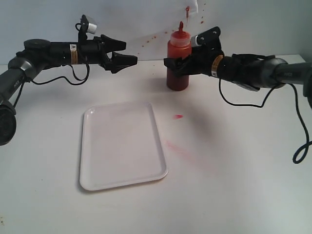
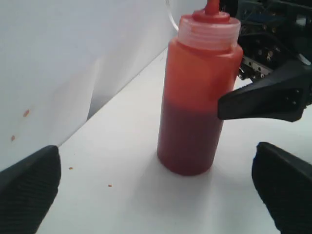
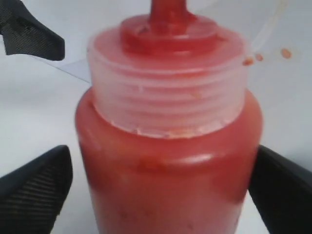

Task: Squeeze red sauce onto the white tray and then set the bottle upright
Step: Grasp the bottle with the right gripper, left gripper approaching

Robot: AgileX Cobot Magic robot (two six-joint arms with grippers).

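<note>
Exterior view: the bottle point(image 1: 178, 68) stands upright on the white table point(image 1: 234, 170) behind the white tray point(image 1: 122, 146), with a red blob point(image 1: 179, 116) and pink smear point(image 1: 174, 146) beside the tray and red flecks point(image 1: 152, 38) on the wall point(image 1: 48, 19); both arms reach in level. Left wrist view: the left gripper point(image 2: 156, 192) gapes, released, short of the bottle. Right wrist view: the right gripper point(image 3: 163, 190) flanks the bottle below its ribbed cap point(image 3: 165, 97), pads point(image 3: 34, 195) just clear, slivers of table between.

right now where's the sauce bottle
Exterior view: the bottle stands upright on the table, back right of centre, between the fingers of the right gripper, beyond the white tray.
</note>
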